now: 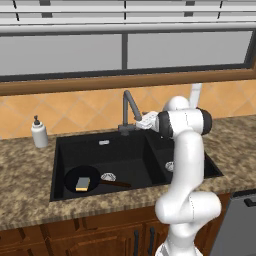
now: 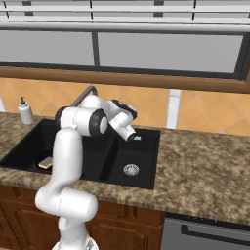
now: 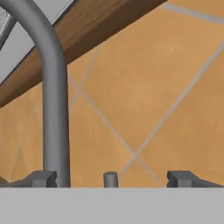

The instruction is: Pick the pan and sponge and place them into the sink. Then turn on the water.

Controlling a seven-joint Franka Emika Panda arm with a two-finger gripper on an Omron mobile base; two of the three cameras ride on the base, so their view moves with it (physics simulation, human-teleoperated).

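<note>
Faucet (image 3: 54, 109) just beyond hand (image 3: 111, 179)

A white soap bottle (image 1: 39, 132) stands upright on the speckled brown counter (image 1: 25, 175), left of the basin, near the orange tiled wall (image 1: 75, 107). A grey faucet (image 1: 129, 107) rises at the back. Above runs a wooden sill (image 1: 100, 82) under a window (image 1: 65, 52). Brown cabinets (image 1: 75, 237) sit below, beside a grey dishwasher (image 2: 210, 234).

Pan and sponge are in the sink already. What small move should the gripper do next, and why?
Probably ease forward to the small faucet lever and push it: the gripper is open beside the faucet, the sponge lies in the pan, and no water runs.
</note>
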